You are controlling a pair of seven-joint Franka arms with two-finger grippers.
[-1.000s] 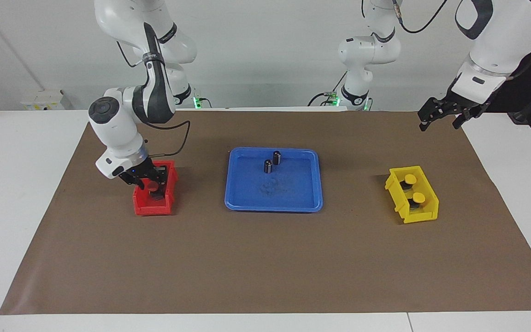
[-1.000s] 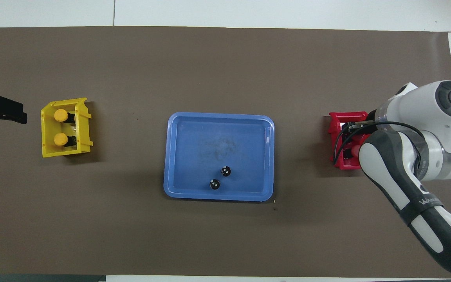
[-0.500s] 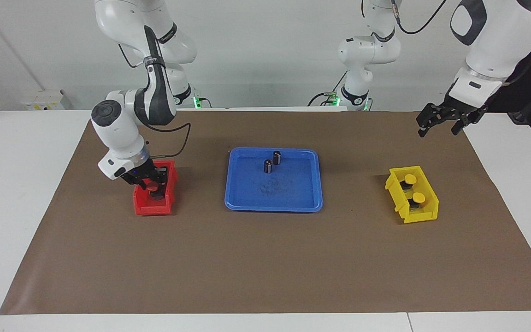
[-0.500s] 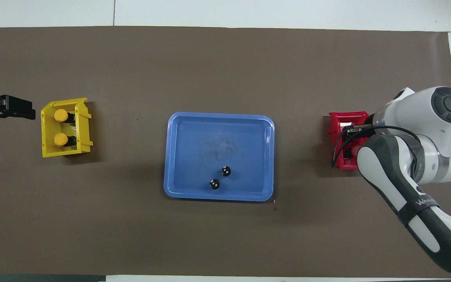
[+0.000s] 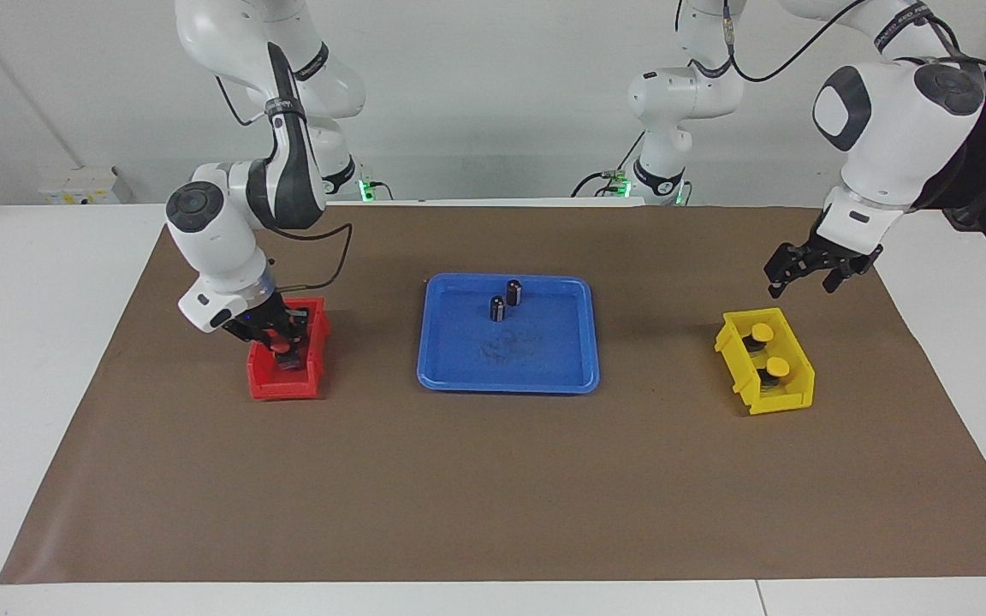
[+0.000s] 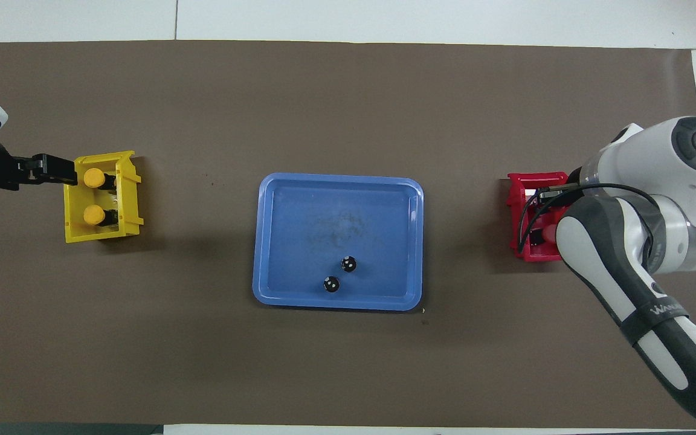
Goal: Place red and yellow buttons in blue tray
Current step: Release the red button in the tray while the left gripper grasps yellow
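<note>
On my screen a brown mat (image 5: pixel 493 479) covers the white table. In the facing view the blue tray (image 5: pixel 544 368) sits at centre, holding only two dark cylinders (image 5: pixel 506 301). At its 9 o'clock my right gripper (image 5: pixel 283 342) is down in the red bin (image 5: pixel 275 383), closed on a red button (image 5: pixel 282 346). At 3 o'clock two yellow buttons (image 5: pixel 763 331) sit in the yellow bin (image 5: pixel 780 398); my left gripper (image 5: pixel 805 272) hangs spread wide at the bin's 12 o'clock, touching nothing.
</note>
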